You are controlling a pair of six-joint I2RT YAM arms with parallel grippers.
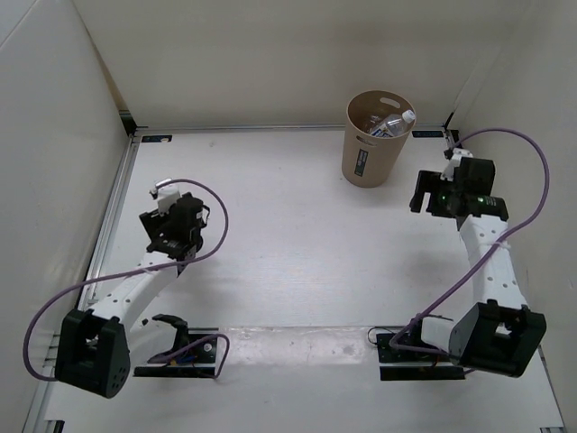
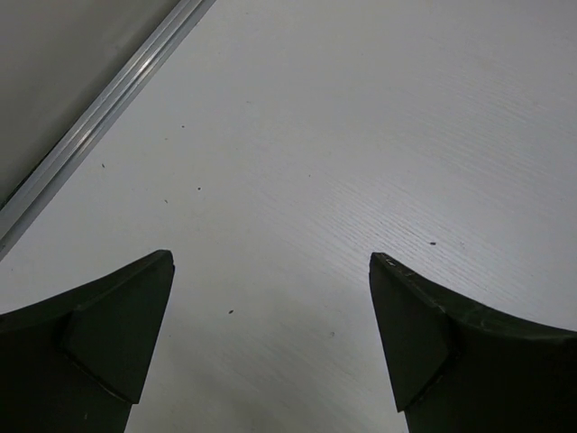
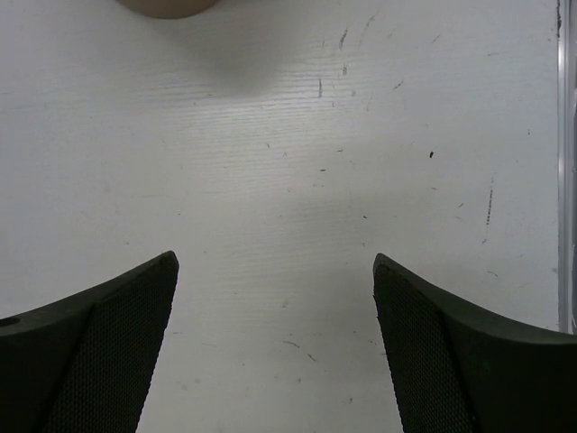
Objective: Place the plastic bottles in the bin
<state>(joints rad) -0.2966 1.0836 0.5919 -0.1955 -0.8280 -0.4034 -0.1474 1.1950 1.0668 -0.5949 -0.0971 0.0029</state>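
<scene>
- Because the top view alone takes in the whole cell, only there does the bin [image 1: 368, 158] show in full. There is one, upright at the upper middle-right of the frame, with a dark label [image 1: 361, 163] on its side and a handle cut-out [image 1: 390, 97] near the rim.
- Inside the bin lies a clear bottle [image 1: 394, 124], tilted, its cap toward the right rim. More clear plastic shows beside it, but I cannot count how many bottles are in there.
- Two arms show in this view. The left arm [image 1: 135, 287] reaches up the left side of the frame. The right arm [image 1: 491, 257] reaches up the right side, its head near the bin's right.
- Two purple cables [image 1: 219, 221] loop from the arms.
- The table [image 1: 288, 234] is white, with white walls [image 1: 270, 54] on three sides and a metal rail [image 1: 113, 216] down its left edge.
- The left wrist view looks down on the left gripper [image 2: 270, 262], its jaws spread wide. Two dark fingers [image 2: 108, 334] sit in the lower corners, and only speckled white table lies between them. The rail crosses the upper left corner.
- The right wrist view looks down on the right gripper [image 3: 275, 262], its jaws likewise spread, with fine mesh on the fingers. Scuffed table lies between them. A tan sliver of the bin's foot touches the top edge, left of centre, and a rail runs down the right edge.
</scene>
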